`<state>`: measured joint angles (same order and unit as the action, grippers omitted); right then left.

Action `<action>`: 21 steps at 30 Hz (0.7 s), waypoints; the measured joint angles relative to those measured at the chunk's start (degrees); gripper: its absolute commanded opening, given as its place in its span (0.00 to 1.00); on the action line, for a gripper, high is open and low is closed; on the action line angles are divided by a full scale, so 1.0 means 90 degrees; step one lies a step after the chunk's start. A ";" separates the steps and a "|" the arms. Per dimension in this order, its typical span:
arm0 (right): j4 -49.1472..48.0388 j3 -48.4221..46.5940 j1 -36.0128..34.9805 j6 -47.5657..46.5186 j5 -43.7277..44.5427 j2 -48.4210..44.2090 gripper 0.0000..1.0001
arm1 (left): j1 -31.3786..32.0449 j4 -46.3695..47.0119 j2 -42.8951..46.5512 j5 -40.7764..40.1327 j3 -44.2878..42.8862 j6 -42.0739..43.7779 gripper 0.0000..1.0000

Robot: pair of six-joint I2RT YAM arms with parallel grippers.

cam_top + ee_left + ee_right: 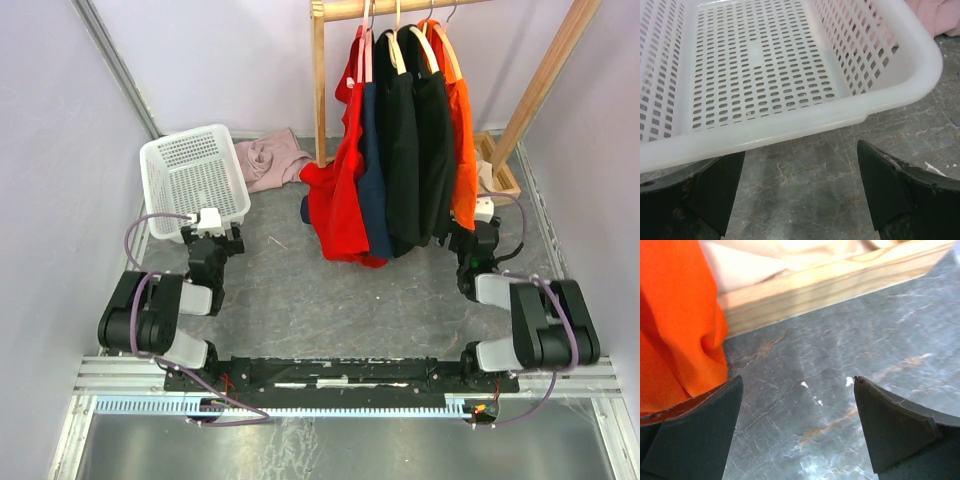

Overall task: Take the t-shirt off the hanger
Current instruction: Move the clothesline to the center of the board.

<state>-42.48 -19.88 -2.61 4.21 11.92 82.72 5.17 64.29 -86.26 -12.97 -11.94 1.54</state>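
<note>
- Our right gripper [797, 432] is released; its jaws stand wide with only bare grey table [840, 365] between them
- The orange t-shirt [675, 330] hangs just beside that gripper's left finger [695, 430], up and to its left; we cannot tell whether cloth and finger touch
- Ahead of the right gripper the rack's wooden foot [830, 285] runs across the table
- In the top view the orange t-shirt is the garment nearest the right gripper; further to that gripper's left hang the black t-shirts [420, 150], the navy t-shirt [376, 190] and then the red t-shirt [340, 200]; all are on hangers [432, 45] from the wooden rail [400, 8]
- Our left gripper [800, 200] is released too, jaws wide and empty, low over the table; every hung t-shirt is well apart from it, off to its right
- Just ahead of the left gripper sits the white basket [790, 131], its near rim above the gap between the fingers; a pink cloth [270, 160] lies beyond the basket, further right
</note>
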 measured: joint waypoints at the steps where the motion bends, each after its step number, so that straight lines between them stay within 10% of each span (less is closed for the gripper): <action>1: 0.0345 -0.0066 -0.0002 0.0056 0.0134 -0.0250 1.00 | 0.0000 -0.0299 0.0136 0.0027 -0.0097 0.0000 0.99; 8: 0.3640 -0.2169 -0.0002 0.0930 0.1345 -0.1749 1.00 | 0.0024 -0.2946 0.1562 0.0272 -0.1622 -0.0629 0.99; 21: 0.6768 -0.4656 -0.0002 0.1171 0.1557 -0.2941 0.97 | 0.0024 -0.4733 0.3092 0.0998 -0.2856 -0.2890 0.99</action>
<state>18.44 -61.78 -2.63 14.74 25.93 56.25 5.39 21.69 -58.43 -3.99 -37.65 -24.47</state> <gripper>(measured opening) 0.988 0.993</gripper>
